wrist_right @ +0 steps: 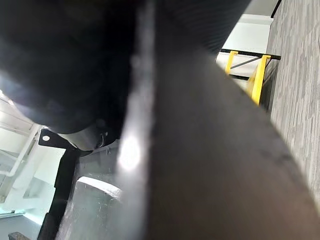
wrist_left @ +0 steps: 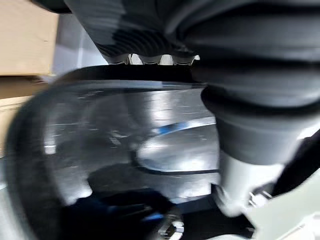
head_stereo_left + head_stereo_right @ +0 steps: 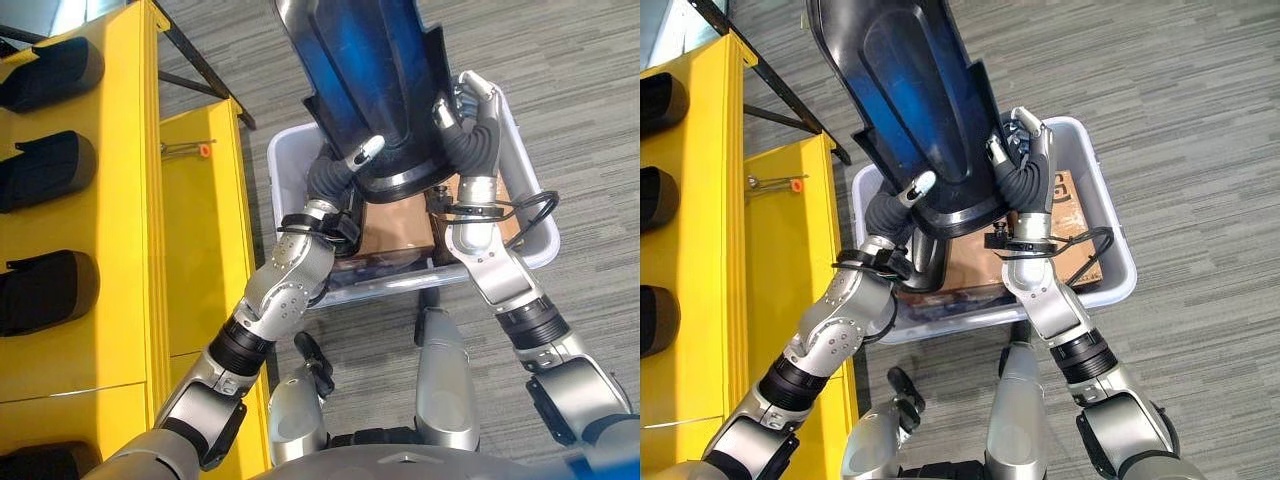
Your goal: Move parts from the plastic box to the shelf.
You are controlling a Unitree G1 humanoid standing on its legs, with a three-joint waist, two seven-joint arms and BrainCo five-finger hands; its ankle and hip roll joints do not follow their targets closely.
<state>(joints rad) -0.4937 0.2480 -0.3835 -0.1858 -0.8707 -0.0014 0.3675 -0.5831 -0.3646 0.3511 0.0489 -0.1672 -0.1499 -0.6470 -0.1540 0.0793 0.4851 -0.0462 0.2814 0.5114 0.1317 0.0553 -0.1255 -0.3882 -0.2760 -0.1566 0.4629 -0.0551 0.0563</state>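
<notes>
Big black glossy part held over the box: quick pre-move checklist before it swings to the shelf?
1. Both hands closed on the large black glossy moulded part: not yet. The right hand clasps its lower end; the left hand is still closing on it from the opposite side.
2. Part clear of the pale grey plastic box: ok, raised above the rim.
3. Grip security: cannot tell; the wrist views show mostly close dark surfaces.
4. Free slot on the yellow shelf: cannot tell; several black parts already sit there.
5. Box contents: brown cardboard remains inside, ok.
</notes>
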